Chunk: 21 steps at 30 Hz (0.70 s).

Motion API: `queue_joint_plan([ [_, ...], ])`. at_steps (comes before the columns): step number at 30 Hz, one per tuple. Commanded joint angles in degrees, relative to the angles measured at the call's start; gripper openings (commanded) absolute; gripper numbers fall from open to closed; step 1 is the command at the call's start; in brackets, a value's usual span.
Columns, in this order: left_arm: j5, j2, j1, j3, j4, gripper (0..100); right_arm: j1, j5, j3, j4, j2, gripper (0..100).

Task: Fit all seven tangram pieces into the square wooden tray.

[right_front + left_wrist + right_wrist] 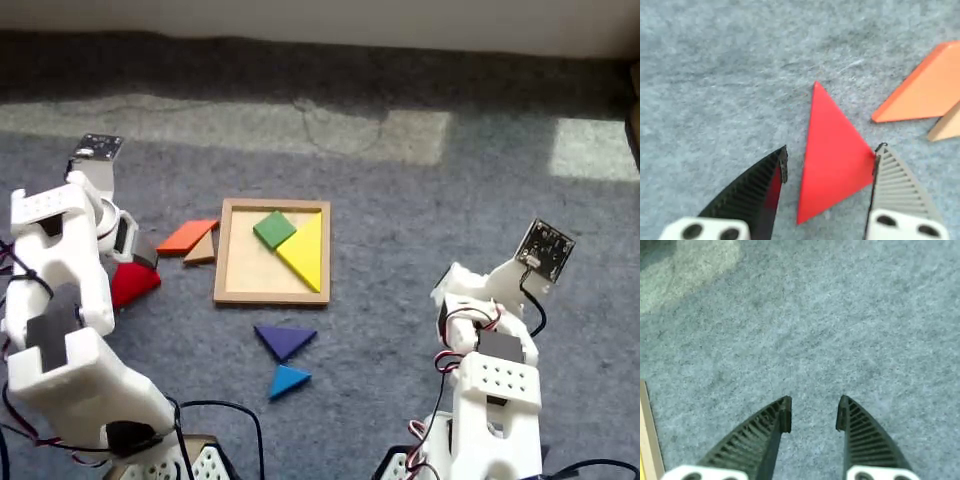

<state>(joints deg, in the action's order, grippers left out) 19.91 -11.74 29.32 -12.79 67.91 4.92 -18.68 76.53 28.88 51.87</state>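
Note:
The square wooden tray (225, 285) lies mid-carpet and holds a green square (274, 229) and a yellow triangle (303, 255). Left of it lie an orange parallelogram (187, 236), a tan triangle (202, 247) and a red triangle (133, 283). In front of the tray are a purple triangle (285, 339) and a blue triangle (288, 380). My left gripper (830, 156) is open and straddles the red triangle (832, 155); its grey finger (895, 185) touches one corner and its black finger (757, 192) stands apart. My right gripper (813, 415) hangs open over bare carpet, right of the tray.
Grey carpet covers the whole work area. The orange parallelogram (930, 87) and tan triangle (947, 125) lie just beyond the red one. The tray's edge (647, 430) shows beside my right gripper. The right arm (490, 350) stands at the front right, the left arm (60, 300) at the front left.

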Motion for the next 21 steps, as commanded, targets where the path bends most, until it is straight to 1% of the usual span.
queue_joint_plan([
  [1,0.4,8.8,-1.3,1.0,4.8,28,-0.3,1.0,-0.5,-1.5,1.3,15.8],
  [4,0.6,12.4,-1.3,0.9,7.6,29,-0.3,1.0,-0.5,-1.5,1.3,15.8],
  [6,0.8,12.9,-1.3,-0.6,7.5,29,-0.3,1.0,-0.5,-1.5,1.3,15.8],
  [10,1.2,11.4,-1.2,-5.2,2.3,36,-0.3,1.0,-0.4,-1.5,1.3,15.9],
  [14,9.2,8.7,-1.5,-8.7,-1.7,35,-0.3,1.0,-0.4,-1.5,1.3,15.9],
  [21,10.2,1.6,-1.3,-8.7,-7.7,33,-0.3,1.0,-0.4,-1.5,1.3,15.9],
])
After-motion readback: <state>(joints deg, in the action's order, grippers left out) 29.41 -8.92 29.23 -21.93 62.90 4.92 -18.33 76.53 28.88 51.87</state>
